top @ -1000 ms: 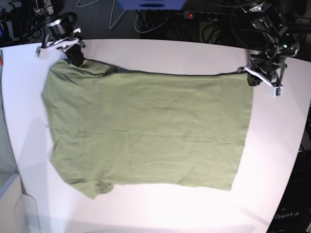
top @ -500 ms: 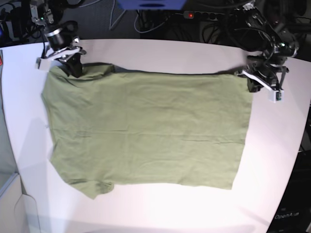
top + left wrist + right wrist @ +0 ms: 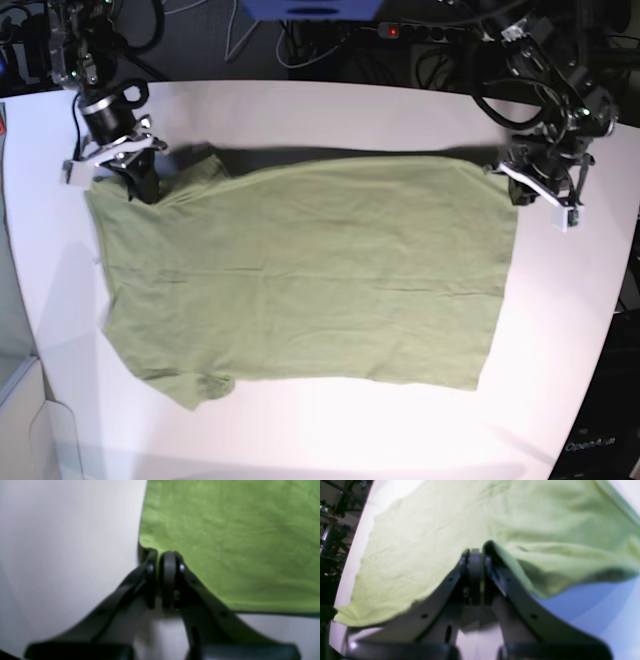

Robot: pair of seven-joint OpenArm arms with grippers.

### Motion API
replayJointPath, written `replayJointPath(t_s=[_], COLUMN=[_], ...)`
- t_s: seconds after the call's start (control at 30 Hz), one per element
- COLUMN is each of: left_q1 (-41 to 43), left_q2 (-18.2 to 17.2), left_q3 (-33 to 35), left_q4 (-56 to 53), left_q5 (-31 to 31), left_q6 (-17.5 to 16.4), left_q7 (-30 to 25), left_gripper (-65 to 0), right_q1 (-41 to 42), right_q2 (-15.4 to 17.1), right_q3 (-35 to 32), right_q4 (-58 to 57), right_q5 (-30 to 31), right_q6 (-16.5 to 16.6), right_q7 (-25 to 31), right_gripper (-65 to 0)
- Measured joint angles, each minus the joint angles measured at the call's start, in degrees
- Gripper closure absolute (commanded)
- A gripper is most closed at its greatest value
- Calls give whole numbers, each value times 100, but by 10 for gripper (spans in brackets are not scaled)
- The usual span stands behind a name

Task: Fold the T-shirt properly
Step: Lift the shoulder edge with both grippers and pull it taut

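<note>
A white table (image 3: pixel 330 430) fills the base view, with a dark clutter of cables (image 3: pixel 300 40) beyond its far edge. The T-shirt (image 3: pixel 300 280) lies spread across the middle of the table, olive green and lightly wrinkled. Its near edge rests flat on the surface, and one short sleeve sticks out at the near left corner in that view. Farther back, its far edge is raised a little off the table and casts a dark shadow along the far side. At the far right corner of the cloth in the base view, the left gripper (image 3: pixel 522 183) has its jaws pressed together on the corner of the T-shirt; in the left wrist view the gripper (image 3: pixel 160 555) pinches that corner with bare table beside it. At the far left corner, near the other sleeve, the right gripper (image 3: pixel 140 180) is likewise clamped on the cloth. In the right wrist view this gripper (image 3: pixel 476 552) has its jaws together, with a fold of the fabric draped over one finger (image 3: pixel 495 562) and hanging clear of the table.
</note>
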Motion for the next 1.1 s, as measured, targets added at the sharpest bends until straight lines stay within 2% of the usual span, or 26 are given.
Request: replayJointPath(t_s=[0.17,0.37,0.6,0.67,0.73,0.83,0.9,1.0,1.1], left_q1=[-358,-761,-1244,-1355,-1370,-1126,-839,-393,-13], left_q2=[-20,-15,-26,-42,-42,-122,-297,-498,-590], left_q3=[0,7,24,31,35,63,61,-26,-151], left_q4=[0,-2,-7,-133,-313,-437,-520,-577,-398], left_q5=[0,37,37,13,20,4,-92,-4,-533], left_q6=[0,2,2,2,0,-4,-28,26,4], left_q7=[87,385,391,365,372,452,748,984,1021], left_gripper=[-42,-42,-42,-42,-42,-49,-49,-91,-187], right_q1=[382,728,1196,1309,1403,1419,1401,1388,1386], right_q2=[63,63,63,61,61,46,28,-50,-96], right_q3=[35,35,35,35,35,37,33,33,7], right_q4=[0,0,-9,-11,-11,-9,-9,-9,-9], right_q5=[-2,0,-4,-2,-4,0,-2,-15,-15], right_q6=[-2,-2,-11,-127,-398,-428,-426,-428,-426], right_q7=[-396,-590,-960,-1054,-1150,-1191,-1211,-1187,-1211], right_gripper=[-9,-9,-9,-9,-9,-9,-9,-9,-9])
